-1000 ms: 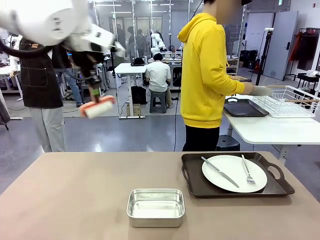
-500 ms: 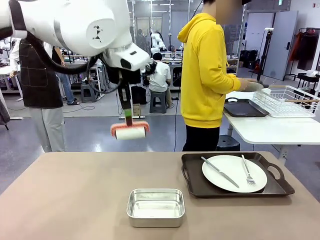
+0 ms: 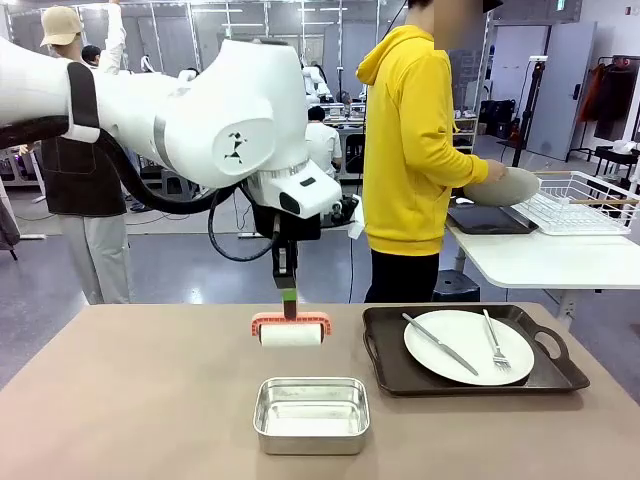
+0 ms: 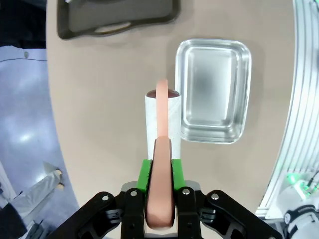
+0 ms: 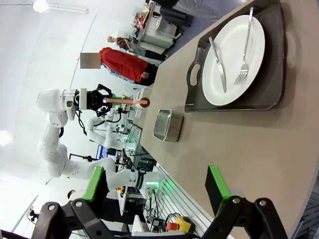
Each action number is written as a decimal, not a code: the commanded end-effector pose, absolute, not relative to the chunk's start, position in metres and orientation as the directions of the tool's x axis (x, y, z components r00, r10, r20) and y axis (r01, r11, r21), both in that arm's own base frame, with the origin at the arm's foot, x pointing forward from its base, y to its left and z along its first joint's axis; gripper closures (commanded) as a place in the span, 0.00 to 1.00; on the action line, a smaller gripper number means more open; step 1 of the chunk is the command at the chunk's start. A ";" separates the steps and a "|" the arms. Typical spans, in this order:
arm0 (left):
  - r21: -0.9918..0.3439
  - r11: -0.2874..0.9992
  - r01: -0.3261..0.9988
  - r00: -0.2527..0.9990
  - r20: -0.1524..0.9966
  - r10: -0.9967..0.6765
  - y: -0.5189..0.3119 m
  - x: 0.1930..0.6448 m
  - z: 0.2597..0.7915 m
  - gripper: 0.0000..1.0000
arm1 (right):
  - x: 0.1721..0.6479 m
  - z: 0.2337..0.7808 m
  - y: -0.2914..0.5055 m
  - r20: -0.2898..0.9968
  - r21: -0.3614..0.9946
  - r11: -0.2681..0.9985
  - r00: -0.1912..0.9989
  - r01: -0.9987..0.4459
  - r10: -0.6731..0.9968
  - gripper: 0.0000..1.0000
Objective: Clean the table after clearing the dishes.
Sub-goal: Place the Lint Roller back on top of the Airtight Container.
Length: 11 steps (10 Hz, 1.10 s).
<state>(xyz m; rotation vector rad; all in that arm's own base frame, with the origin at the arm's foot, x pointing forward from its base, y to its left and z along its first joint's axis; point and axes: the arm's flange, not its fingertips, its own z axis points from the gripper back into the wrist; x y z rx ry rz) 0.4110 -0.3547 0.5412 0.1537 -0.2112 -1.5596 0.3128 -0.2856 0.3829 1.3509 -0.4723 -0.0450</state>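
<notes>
Since the earlier frames the left arm has swung from the upper left toward the middle and has come down low over the table (image 3: 150,400). Its left gripper (image 3: 288,285) points downward, and its jaws are pressed together on the orange handle of a lint roller (image 3: 291,333). In the left wrist view the green pads clamp the handle from both sides. The white roll hangs crosswise just behind the steel pan (image 3: 312,413), clearly above the table top, and does not touch the surface. To the right of the pan lies a dark tray (image 3: 385,370) with a white plate (image 3: 468,345), and a knife (image 3: 440,343) and a fork (image 3: 495,342) lie on this plate. The right gripper (image 5: 154,186) has its fingers spread wide and pinches nothing; it looks along the table toward the tray. Behind the table a person (image 3: 410,150) in a yellow hoodie now holds a second plate (image 3: 510,185) above a second tray (image 3: 485,220) on the white side table (image 3: 540,262), beside a wire rack (image 3: 585,205).
</notes>
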 end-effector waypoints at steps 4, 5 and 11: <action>0.230 0.007 0.973 -0.001 0.037 -0.999 -0.355 0.411 0.541 0.79 | 0.309 0.385 -0.285 0.305 0.942 0.233 0.906 -0.241 -0.295 0.00; 0.230 0.007 0.973 -0.001 0.037 -0.999 -0.355 0.411 0.541 0.79 | 0.309 0.385 -0.285 0.305 0.942 0.233 0.906 -0.241 -0.295 0.00; 0.155 -0.063 0.986 -0.073 0.056 -0.996 -0.361 0.402 0.517 0.79 | 0.309 0.385 -0.285 0.305 0.942 0.233 0.906 -0.241 -0.295 0.00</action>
